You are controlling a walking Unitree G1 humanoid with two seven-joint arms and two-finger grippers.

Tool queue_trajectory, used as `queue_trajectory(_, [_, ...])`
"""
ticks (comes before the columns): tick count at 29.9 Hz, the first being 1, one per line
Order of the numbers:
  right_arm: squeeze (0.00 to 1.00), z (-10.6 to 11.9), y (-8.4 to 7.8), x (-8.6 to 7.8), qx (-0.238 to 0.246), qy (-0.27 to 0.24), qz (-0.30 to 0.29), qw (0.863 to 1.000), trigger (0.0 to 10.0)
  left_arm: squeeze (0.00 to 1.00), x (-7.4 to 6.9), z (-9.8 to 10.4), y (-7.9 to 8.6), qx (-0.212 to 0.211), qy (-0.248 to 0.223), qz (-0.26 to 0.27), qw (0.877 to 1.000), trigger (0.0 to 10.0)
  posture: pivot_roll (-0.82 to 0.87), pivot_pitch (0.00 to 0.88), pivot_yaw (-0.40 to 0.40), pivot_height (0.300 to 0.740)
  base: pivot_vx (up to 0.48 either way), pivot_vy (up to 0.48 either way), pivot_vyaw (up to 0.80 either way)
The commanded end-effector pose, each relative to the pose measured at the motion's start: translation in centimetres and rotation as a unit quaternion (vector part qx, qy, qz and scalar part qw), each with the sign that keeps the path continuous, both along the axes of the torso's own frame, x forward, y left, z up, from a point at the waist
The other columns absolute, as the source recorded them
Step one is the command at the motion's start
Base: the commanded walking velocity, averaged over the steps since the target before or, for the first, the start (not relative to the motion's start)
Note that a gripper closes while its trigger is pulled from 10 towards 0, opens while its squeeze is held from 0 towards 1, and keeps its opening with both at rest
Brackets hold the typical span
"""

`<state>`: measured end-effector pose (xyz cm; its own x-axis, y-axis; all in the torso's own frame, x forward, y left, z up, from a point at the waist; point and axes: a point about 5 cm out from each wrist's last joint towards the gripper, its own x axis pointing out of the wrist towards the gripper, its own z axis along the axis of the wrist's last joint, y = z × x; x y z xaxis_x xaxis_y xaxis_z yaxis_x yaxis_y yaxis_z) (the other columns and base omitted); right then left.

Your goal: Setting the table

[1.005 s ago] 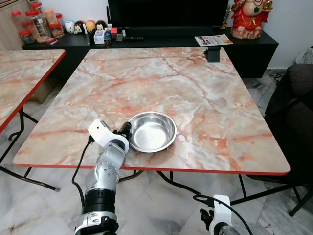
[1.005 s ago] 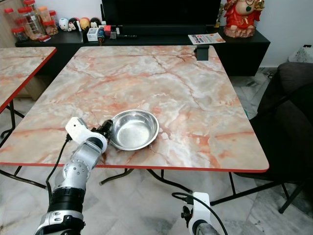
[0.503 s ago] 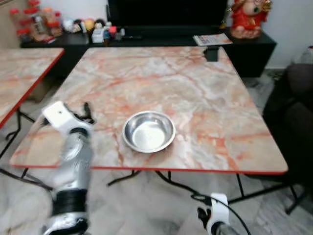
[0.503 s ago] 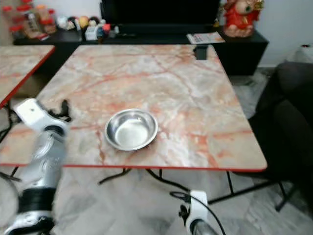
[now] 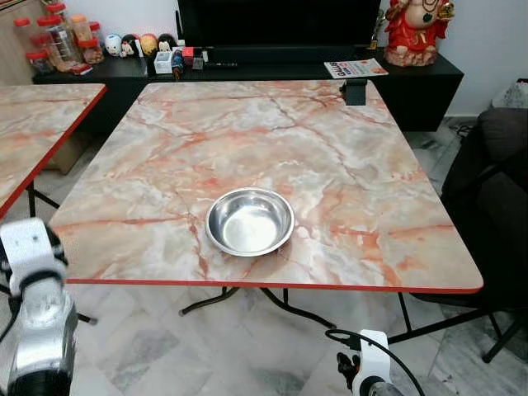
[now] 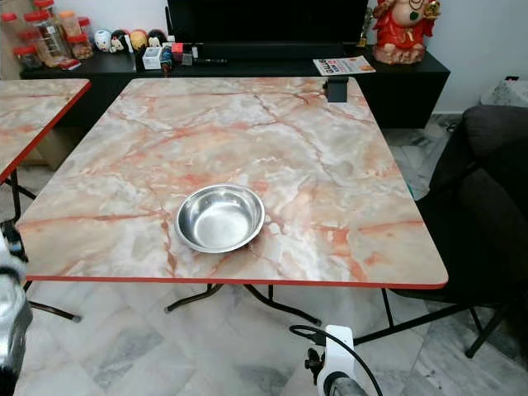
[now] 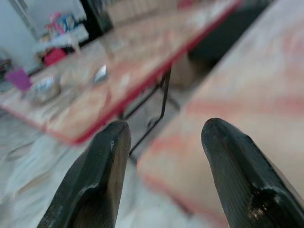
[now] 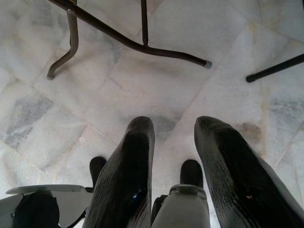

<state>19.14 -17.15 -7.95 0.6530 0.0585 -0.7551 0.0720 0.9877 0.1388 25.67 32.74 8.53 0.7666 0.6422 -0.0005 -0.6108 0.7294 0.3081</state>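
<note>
A shiny steel bowl sits empty near the front edge of the pink marble table, apart from both grippers. My left arm is low at the table's front-left corner, off the tabletop. In the left wrist view my left gripper is open, with nothing between its black fingers, and it looks past the table's corner. My right arm hangs below the table's front edge. Its gripper is open over the tiled floor.
A second marble table with a red edge stands at the left. A black clip-like object sits at the table's far edge. Behind are a black console with jars and figurines. A dark seat stands at the right.
My left gripper has drawn back from the bowl's left rim, moving left off the table. The bowl stays where it was. The right arm hangs as before.
</note>
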Motion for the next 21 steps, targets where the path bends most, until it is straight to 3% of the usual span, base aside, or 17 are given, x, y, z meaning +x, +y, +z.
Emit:
queue_trajectory(1, [0.0,-0.1,0.0,-0.2,0.0,0.002,-0.006,1.0,10.0,0.0,-1.7,-1.9,1.0,0.005,0.032,0.034,0.999,10.0,-0.12,0.0,0.045,0.74,0.0,0.0,0.0])
queue_trajectory(2, [0.0,-0.1,0.0,-0.2,0.0,0.002,-0.006,1.0,10.0,0.0,-1.7,-1.9,1.0,0.005,0.032,0.034,0.999,10.0,-0.12,0.0,0.045,0.74,0.0,0.0,0.0])
queue_trajectory(5, [0.0,-0.2,-0.1,-0.3,-0.002,0.004,-0.01,1.0,10.0,0.0,-3.8,-4.7,1.2,0.019,0.101,0.045,0.994,10.0,-0.12,0.0,0.051,0.74,0.0,0.0,0.0])
queue_trajectory(10, [0.0,-0.2,-0.2,-0.4,-0.003,0.005,-0.011,1.0,10.0,0.0,-5.3,-6.9,1.0,0.016,0.145,0.045,0.988,10.0,-0.13,0.0,0.05,0.74,0.0,0.0,0.0])
queue_trajectory(16, [0.0,-0.2,-0.4,-0.5,-0.006,0.006,-0.013,1.0,10.0,0.0,-7.1,-11.3,-1.7,-0.071,0.233,-0.011,0.97,10.0,-0.13,0.0,0.043,0.74,0.0,0.0,0.0])
queue_trajectory(17, [0.0,-0.2,-0.5,-0.4,-0.01,0.007,-0.013,1.0,10.0,0.0,-7.2,-12.6,-3.4,-0.12,0.253,-0.053,0.959,10.0,-0.13,0.0,0.038,0.74,0.0,0.0,0.0])
queue_trajectory(21, [0.0,-0.1,-0.9,-0.4,-0.014,0.008,-0.018,1.0,10.0,0.0,-7.1,-14.1,-6.1,-0.181,0.282,-0.113,0.935,10.0,-0.13,0.0,0.033,0.74,0.0,0.0,0.0])
